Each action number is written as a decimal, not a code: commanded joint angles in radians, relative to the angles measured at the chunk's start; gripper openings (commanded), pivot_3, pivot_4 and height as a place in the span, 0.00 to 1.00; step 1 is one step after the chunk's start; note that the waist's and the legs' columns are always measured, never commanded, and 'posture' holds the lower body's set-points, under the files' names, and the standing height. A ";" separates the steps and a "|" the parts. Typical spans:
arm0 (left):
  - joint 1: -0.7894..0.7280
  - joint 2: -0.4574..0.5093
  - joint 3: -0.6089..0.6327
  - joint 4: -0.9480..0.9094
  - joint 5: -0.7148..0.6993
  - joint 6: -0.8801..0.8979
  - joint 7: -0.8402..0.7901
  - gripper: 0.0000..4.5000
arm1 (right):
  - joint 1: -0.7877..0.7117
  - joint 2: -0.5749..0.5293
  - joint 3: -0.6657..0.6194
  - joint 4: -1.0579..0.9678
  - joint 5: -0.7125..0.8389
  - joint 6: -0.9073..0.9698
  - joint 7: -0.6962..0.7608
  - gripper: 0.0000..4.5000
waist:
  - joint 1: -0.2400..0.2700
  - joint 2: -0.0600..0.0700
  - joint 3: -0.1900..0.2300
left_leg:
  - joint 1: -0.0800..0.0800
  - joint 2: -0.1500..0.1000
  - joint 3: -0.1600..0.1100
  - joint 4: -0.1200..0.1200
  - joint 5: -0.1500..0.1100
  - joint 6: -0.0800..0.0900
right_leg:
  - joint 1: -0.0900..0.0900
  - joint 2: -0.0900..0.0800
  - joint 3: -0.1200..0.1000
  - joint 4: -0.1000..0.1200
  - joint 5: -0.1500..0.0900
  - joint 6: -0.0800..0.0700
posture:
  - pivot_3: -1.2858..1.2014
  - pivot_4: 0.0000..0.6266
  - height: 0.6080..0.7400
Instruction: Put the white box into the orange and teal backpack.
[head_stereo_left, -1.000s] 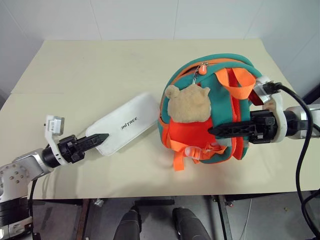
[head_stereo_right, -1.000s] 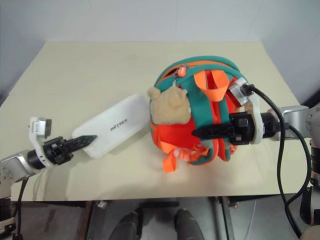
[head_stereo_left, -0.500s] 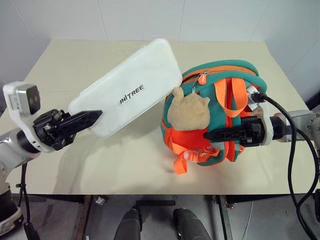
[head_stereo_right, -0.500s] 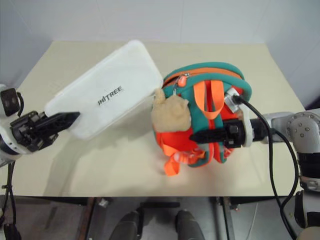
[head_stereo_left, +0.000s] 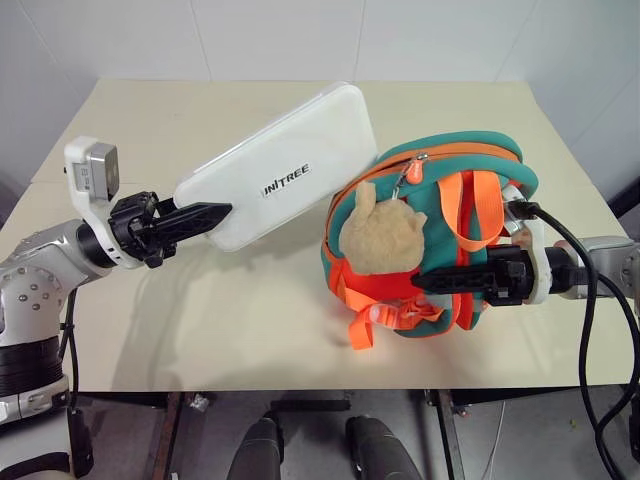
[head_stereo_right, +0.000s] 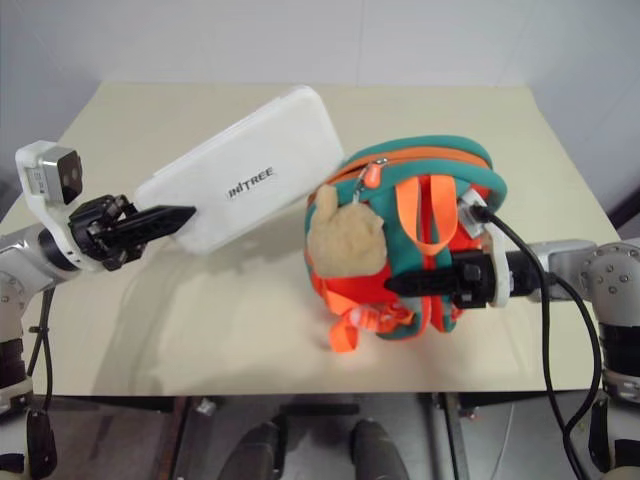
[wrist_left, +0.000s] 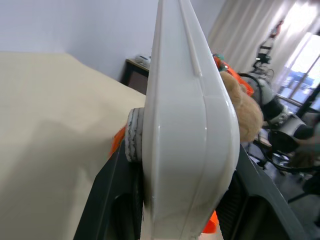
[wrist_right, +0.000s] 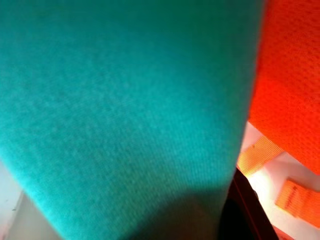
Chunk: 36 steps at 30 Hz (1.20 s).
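Holding the white box by its near end, my left gripper is clamped on it, keeping it lifted clear of the table with its far end slanting up toward the orange and teal backpack. My right gripper is pressing across the backpack's front, closed on the teal fabric beside the orange panel, while the backpack is sitting on the table's right half with its plush toy facing me.
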 joint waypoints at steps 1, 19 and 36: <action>-0.050 0.019 0.030 0.000 -0.028 -0.005 -0.030 0.33 | 0.012 0.007 -0.047 -0.037 0.029 0.009 -0.021 0.19 | 0.000 0.000 0.000 | 0.000 0.000 0.000 0.000 0.000 0.000 | 0.000 0.000 0.000 0.000 0.000 0.000 | 0.52 0.24 1.00; -0.010 0.053 0.006 -0.032 0.026 -0.023 -0.057 0.33 | 0.013 0.036 -0.048 -0.037 0.039 -0.002 -0.048 0.19 | -0.004 0.000 0.000 | 0.001 0.000 0.000 0.003 0.000 0.000 | 0.000 0.001 0.000 0.004 0.000 0.000 | 0.52 0.24 1.00; -0.111 0.111 -0.253 0.115 0.366 -0.307 -0.310 0.33 | 0.028 0.044 -0.065 -0.046 0.043 -0.004 -0.061 0.19 | 0.019 0.000 0.000 | 0.000 0.000 0.000 0.004 0.000 0.000 | 0.001 0.001 0.000 0.004 0.000 0.001 | 0.52 0.24 1.00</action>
